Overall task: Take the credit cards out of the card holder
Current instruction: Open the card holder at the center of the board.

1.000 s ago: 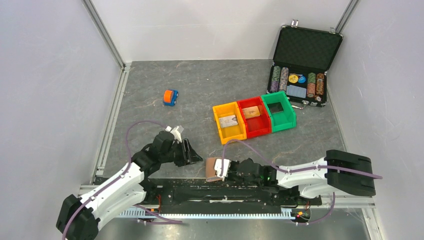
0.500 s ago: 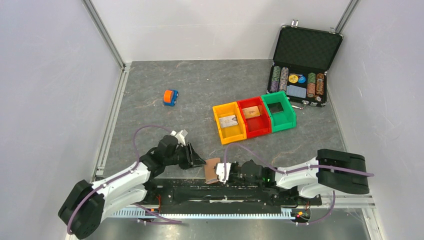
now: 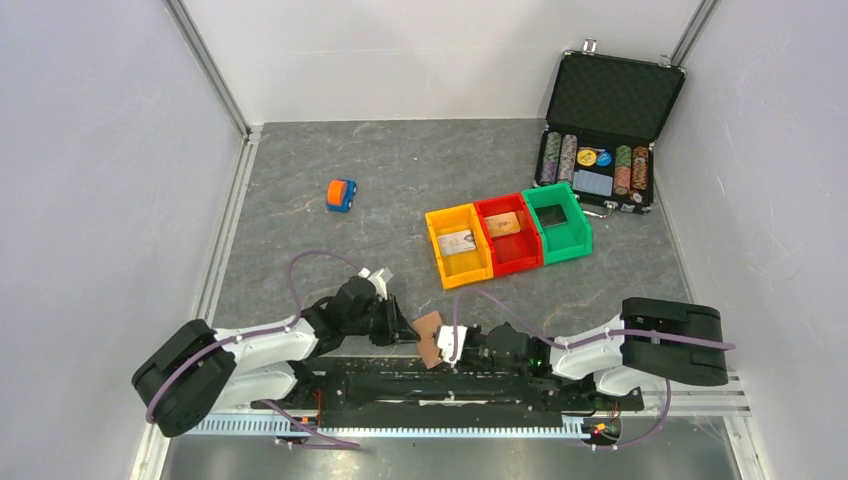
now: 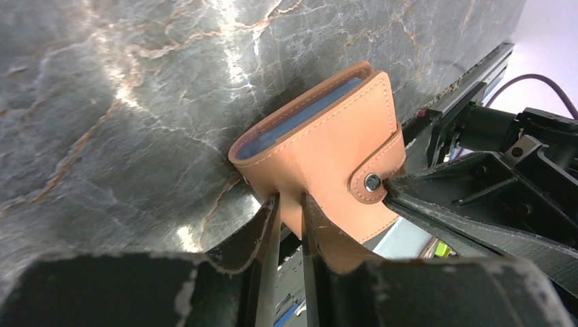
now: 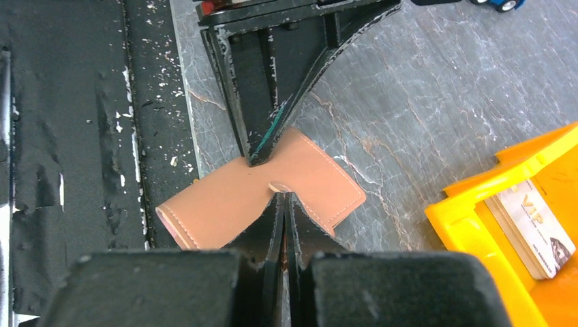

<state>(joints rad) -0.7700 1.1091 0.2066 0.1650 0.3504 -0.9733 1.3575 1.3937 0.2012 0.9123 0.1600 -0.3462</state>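
At 6 o'clock on the table (image 3: 400, 180), just above the near rail, the card holder (image 3: 428, 338) is found between the two grippers. The left gripper (image 3: 405, 326) is met at its 9 o'clock side and the right gripper (image 3: 447, 345) at its 3 o'clock side.

In the right wrist view, the right gripper (image 5: 281, 197) is seen clamped on the small snap strap of the card holder (image 5: 225, 204), its fingers pressed together. In the left wrist view, the left gripper (image 4: 290, 204) is set astride the lower edge of the tan cover (image 4: 327, 150). Only a narrow gap is left between its fingers, and whether the leather is actually pinched cannot be told.

Both arms are laid low along the near edge. The left one is stretched toward 3 o'clock and the right one toward 9 o'clock, so that the fingertips nearly meet.

The holder is folded shut. Its long axis is seen from above to run roughly from 12 to 6 o'clock, slightly tilted. In the left wrist view the fold is turned toward 9 o'clock and blue-grey pockets (image 4: 320, 102) are shown along the 12 o'clock edge.

A card (image 5: 531, 231) printed VIP is seen lying in the yellow bin (image 5: 477, 204).
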